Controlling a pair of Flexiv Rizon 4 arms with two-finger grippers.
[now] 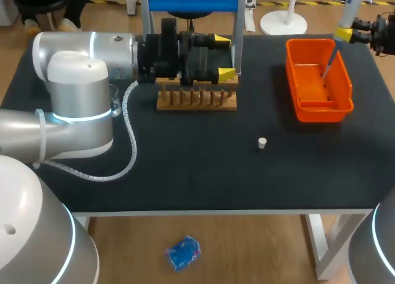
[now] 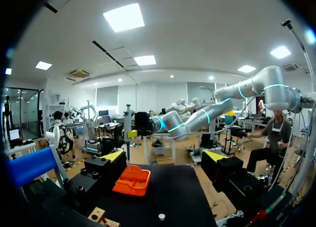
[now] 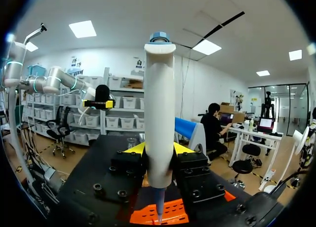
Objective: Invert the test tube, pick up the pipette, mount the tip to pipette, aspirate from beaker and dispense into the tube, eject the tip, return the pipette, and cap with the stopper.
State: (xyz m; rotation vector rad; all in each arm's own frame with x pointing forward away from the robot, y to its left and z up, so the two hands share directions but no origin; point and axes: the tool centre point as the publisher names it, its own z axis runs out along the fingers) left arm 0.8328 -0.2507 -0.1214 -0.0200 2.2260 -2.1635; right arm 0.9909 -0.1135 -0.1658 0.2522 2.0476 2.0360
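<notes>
Pipette (image 3: 159, 113) roughly upright (tip down)

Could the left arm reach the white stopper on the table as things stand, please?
Probably yes: the left gripper is open by the wooden rack, with bare table between it and the stopper.

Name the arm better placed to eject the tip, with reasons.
Right. Its gripper is shut on the pipette, tip hanging over the orange bin; the left gripper sits open by the wooden rack.
</notes>
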